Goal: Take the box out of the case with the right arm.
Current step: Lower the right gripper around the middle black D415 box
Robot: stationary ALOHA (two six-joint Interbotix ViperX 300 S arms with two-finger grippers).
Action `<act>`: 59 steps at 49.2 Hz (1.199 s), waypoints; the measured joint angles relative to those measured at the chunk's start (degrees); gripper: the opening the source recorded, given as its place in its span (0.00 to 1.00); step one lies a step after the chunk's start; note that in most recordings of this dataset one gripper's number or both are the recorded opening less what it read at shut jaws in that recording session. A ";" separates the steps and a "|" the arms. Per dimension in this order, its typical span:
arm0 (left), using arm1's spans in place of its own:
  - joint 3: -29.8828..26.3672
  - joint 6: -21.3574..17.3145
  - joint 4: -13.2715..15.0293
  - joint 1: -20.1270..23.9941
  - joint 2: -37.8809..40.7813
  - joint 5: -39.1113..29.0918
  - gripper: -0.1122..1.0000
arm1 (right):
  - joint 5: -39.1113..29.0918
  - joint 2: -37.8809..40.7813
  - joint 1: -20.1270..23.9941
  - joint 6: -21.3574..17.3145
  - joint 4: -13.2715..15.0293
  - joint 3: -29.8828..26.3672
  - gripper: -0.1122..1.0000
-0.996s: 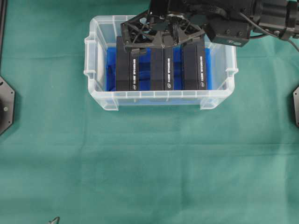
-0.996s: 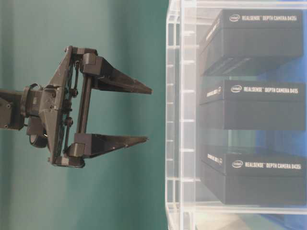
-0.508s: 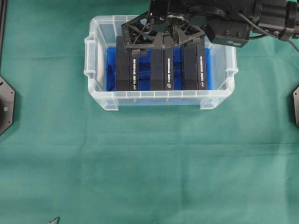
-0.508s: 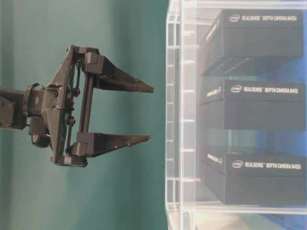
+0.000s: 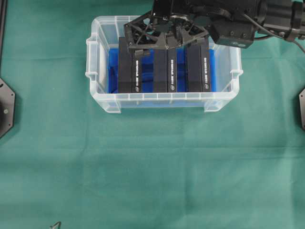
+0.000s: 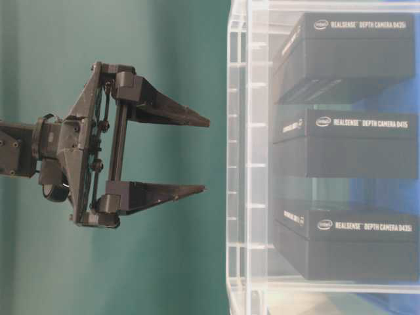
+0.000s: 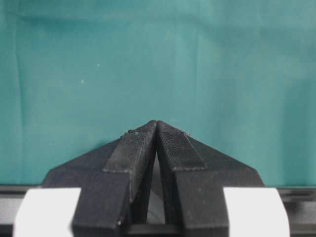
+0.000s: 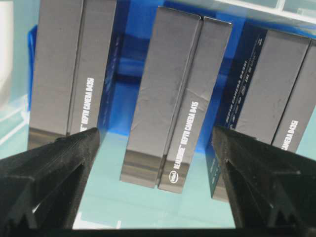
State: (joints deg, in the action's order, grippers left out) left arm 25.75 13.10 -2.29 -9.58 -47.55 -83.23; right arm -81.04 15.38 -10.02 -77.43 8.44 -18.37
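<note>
Right wrist view shows gripper (image 8: 155,187) straddling middle box (image 8: 173,98).

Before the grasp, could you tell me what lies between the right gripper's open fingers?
In the right wrist view, the middle box sits between the fingers, untouched.

Light falls evenly and fairly bright from above; the green cloth (image 5: 152,167) shows only soft creases and no hard shadows. The case (image 5: 102,102) throws a faint, short shadow along its near wall in the overhead view. Its clear wall (image 6: 246,157) catches pale glare in the table-level view, and the boxes (image 6: 348,141) behind it look hazy and washed, while the right gripper (image 6: 200,154) beside the wall is sharp. In the right wrist view the fingers (image 8: 49,173) are dark and slightly soft at the lower corners; the box (image 8: 173,98) between the jaws is crisp, with a bright reflection beneath it. In the left wrist view the left gripper (image 7: 156,126) is in focus, and the cloth beyond the closed jaws shows soft creases and a few pale specks.
</note>
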 measured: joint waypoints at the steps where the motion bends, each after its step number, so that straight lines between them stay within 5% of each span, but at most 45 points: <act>1: 0.00 0.00 0.00 0.00 0.00 0.00 0.12 | 0.00 0.00 0.00 0.00 0.00 0.00 0.93; 39: 0.00 0.00 0.00 0.00 0.00 0.00 0.12 | 0.00 0.00 -0.18 -0.18 0.35 0.18 0.93; 59: 0.00 0.00 0.00 0.00 0.00 0.00 0.12 | 7.03 0.00 -0.88 -2.55 0.35 8.44 0.93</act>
State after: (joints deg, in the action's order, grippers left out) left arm 25.75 13.10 -2.29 -9.58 -47.55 -83.23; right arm -74.00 15.38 -10.90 -79.98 8.79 -9.93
